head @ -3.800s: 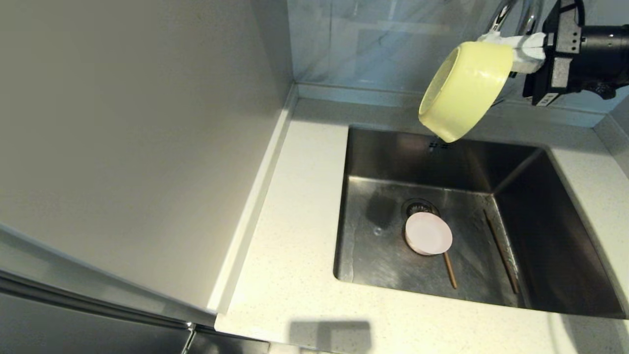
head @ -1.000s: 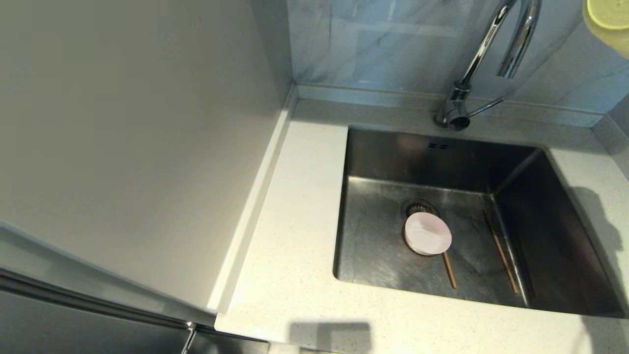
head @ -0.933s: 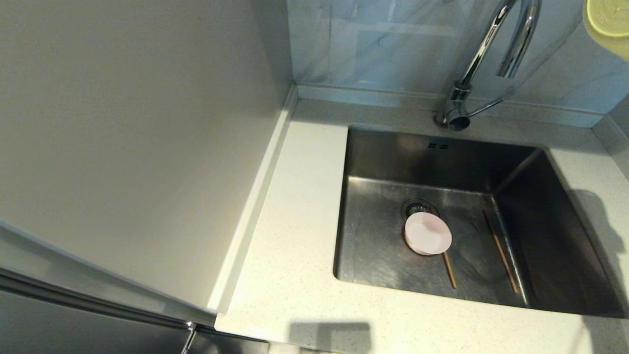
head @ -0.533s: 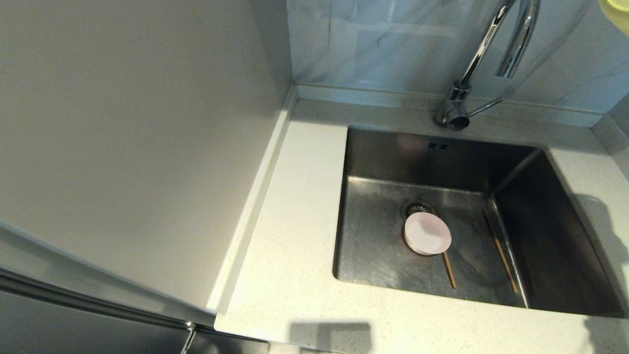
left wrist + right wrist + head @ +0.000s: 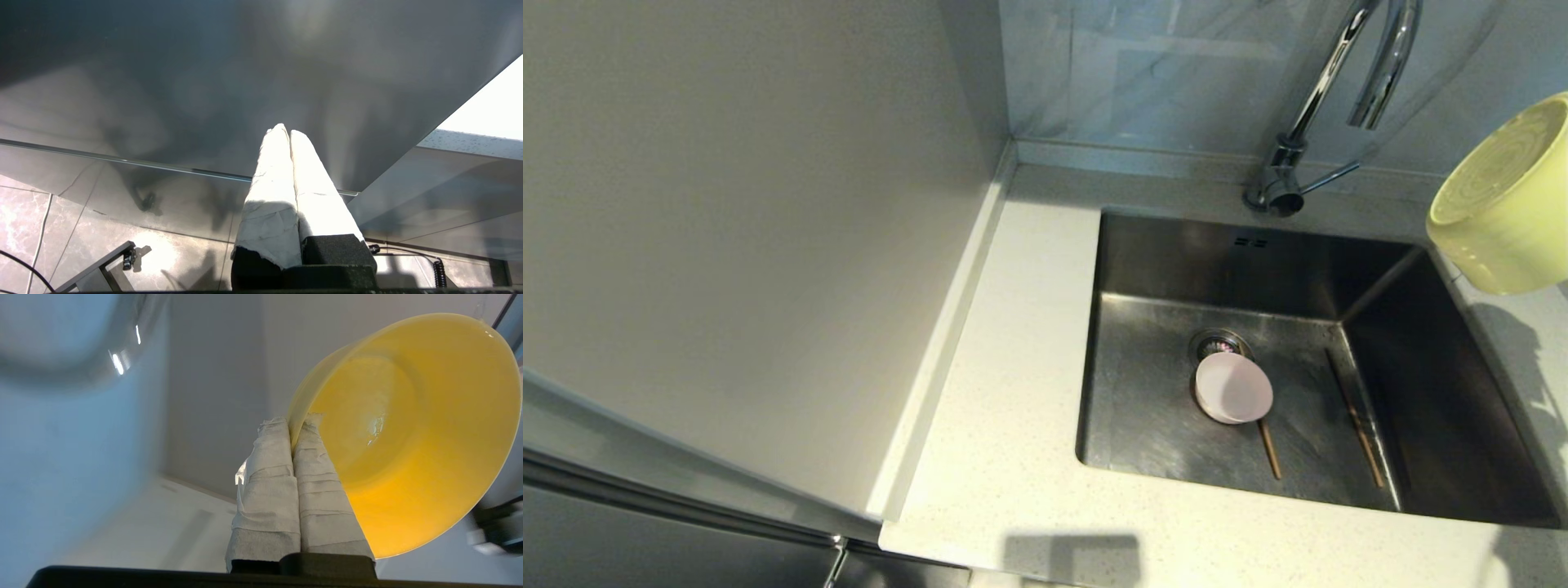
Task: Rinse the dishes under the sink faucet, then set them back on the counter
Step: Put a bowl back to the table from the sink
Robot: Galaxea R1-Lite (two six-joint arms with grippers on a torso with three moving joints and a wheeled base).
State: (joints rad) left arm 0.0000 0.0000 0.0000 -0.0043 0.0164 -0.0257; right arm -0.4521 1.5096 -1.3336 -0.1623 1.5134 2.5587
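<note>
The yellow-green bowl [image 5: 1507, 208] hangs in the air at the right edge of the head view, above the sink's right rim and the counter [image 5: 1523, 327], with its base showing. My right gripper [image 5: 295, 421] is shut on that bowl's rim [image 5: 408, 428], one finger inside and one outside. The pale pink bowl [image 5: 1233, 389] lies on the floor of the sink [image 5: 1160, 408] beside the drain strainer [image 5: 1215, 343]. Two brown chopsticks [image 5: 1270, 449] [image 5: 1356, 420] lie on the sink floor. The chrome faucet [image 5: 1327, 90] stands behind the sink. My left gripper [image 5: 284, 131] is shut and empty, low beside the cabinet.
A large pale cabinet panel [image 5: 752, 245] fills the left. A glossy marbled wall panel [image 5: 1160, 73] stands behind the counter. A strip of counter [image 5: 1021, 367] lies between the panel and the sink. The faucet lever [image 5: 1331, 177] points right.
The yellow-green bowl went from under the faucet up to the top right corner. It has now come down at the right edge, turned with its base towards the head camera.
</note>
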